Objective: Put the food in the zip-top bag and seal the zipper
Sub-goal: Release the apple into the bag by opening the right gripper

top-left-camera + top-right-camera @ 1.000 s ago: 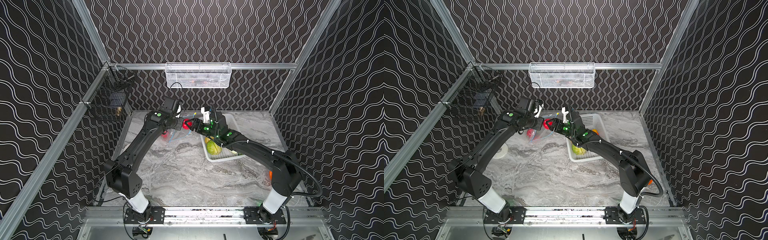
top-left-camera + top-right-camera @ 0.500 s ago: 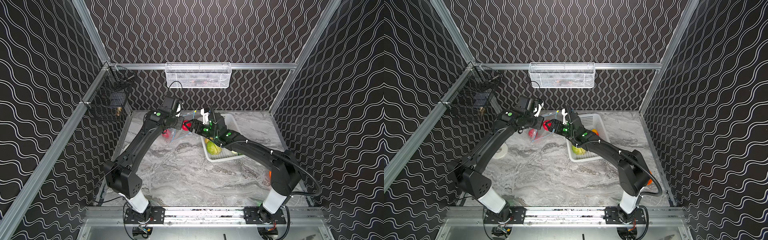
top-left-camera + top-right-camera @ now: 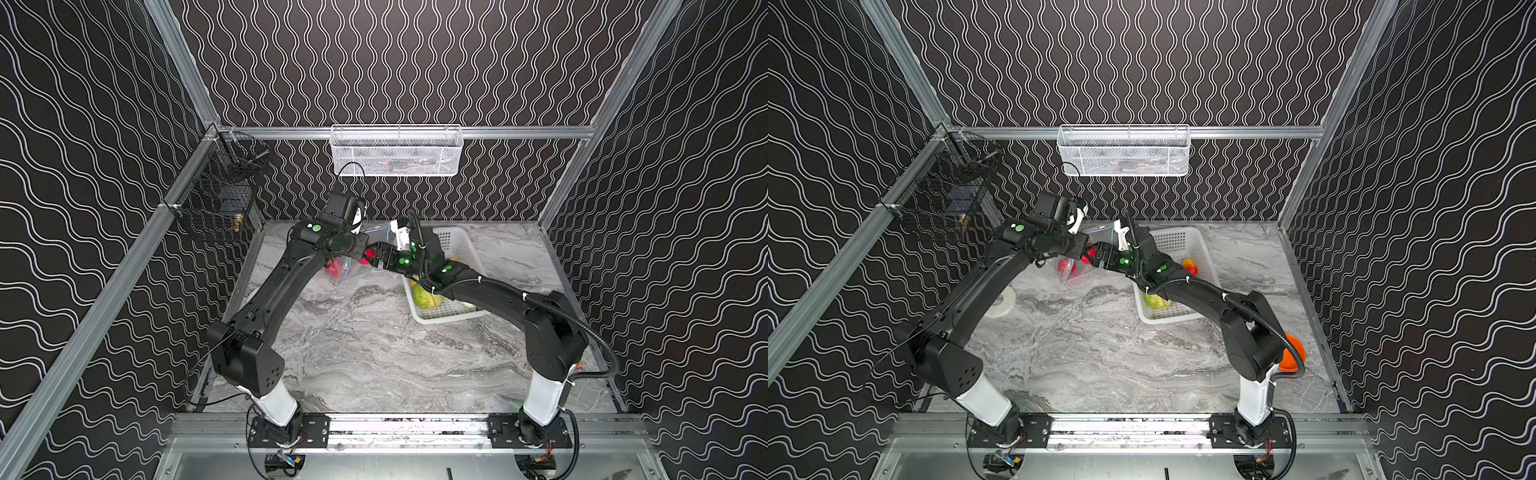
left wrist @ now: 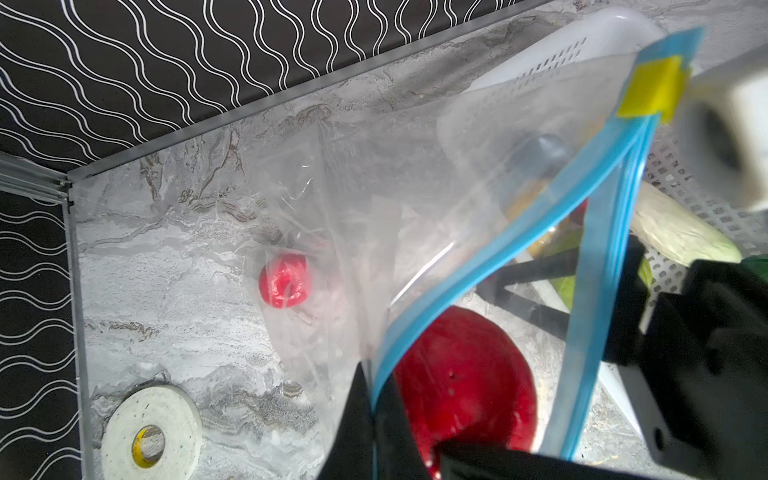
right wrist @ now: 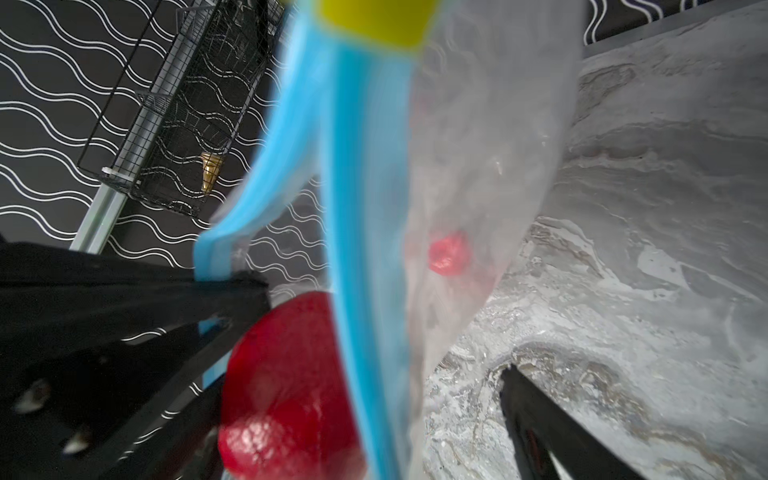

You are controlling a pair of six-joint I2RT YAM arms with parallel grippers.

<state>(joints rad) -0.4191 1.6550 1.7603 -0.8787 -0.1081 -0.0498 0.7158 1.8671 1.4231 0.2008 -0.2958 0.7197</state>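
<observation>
No text, label, brand, number or sign can be read in any view. The closest thing to print is on the tape roll (image 4: 176,415), which lies on the counter (image 4: 166,316) well apart from the left end effector (image 4: 374,415). Its yellow inner core shows faint marks, too blurred to make out.
</observation>
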